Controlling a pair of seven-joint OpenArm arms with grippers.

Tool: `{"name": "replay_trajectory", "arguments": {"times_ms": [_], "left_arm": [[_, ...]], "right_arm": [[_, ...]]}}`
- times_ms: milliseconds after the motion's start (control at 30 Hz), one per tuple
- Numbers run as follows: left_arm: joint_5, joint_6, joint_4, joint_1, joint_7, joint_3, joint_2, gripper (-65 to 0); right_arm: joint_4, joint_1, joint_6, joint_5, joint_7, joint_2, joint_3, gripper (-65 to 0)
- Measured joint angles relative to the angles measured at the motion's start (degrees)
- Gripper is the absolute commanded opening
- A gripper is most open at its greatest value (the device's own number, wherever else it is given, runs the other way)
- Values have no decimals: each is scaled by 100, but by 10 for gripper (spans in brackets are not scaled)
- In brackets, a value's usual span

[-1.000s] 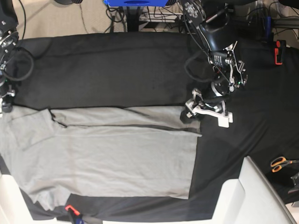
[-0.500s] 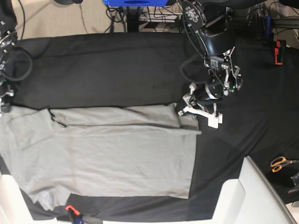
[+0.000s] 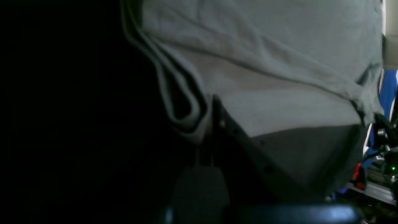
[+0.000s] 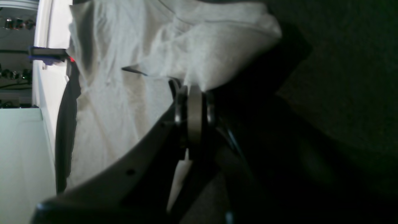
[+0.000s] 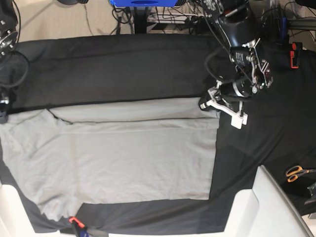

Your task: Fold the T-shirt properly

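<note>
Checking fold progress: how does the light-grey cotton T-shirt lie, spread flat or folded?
Partly folded: the light-grey cotton T-shirt lies mostly flat, with one long strip along its far edge doubled over the body.

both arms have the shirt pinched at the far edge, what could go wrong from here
1. The left gripper pinches only a thin bunched hem of the shirt; it may slip out under more tension.
2. The right gripper grips a small bunch near the collar end, at the table's side edge; pulling further could drag cloth off.
3. The folded strip along the far edge looks uneven, so the crease may set crooked.
</note>
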Motion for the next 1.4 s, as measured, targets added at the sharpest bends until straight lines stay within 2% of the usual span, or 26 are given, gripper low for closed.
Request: {"name": "replay_trajectory", "arguments": {"times_ms": [67, 167, 433, 600, 800, 967, 1133, 1267, 1400], "left_arm": [[7, -17, 186, 114, 26, 0, 9, -650], [-26, -17, 334, 262, 85, 4, -85, -650], [-17, -17, 498, 476, 214, 0, -149, -650], [-35, -17, 892, 721, 214, 0, -155, -650], [7, -37, 1261, 1108, 214, 0, -168, -650], [-4, -42, 1508, 1416, 210, 0, -264, -650], [-35, -61, 1641, 1694, 216, 7, -376, -650], [-42, -59, 1672, 1832, 212, 11, -479, -650], [-59, -59, 1683, 1958, 216, 17, -463, -650]], "right_arm": [[0, -39, -7, 4, -2, 2, 0, -650], [0, -109, -306, 4, -271, 0, 0, -650], [229, -476, -256, 90, -295, -153, 24, -650], [868, -927, -203, 155, -243, -446, 20, -650], [1720, -1351, -278, 125, -730, -706, 20, -650], [2653, -1853, -306, 61, -1045, -1069, 15, -650], [3462, -2271, -520, 66, -1182, -1421, 264, -650], [3821, -2500, -560, 48, -1676, -1464, 365, -650], [4057, -2592, -494, 81, -1779, -1532, 603, -650]]}}
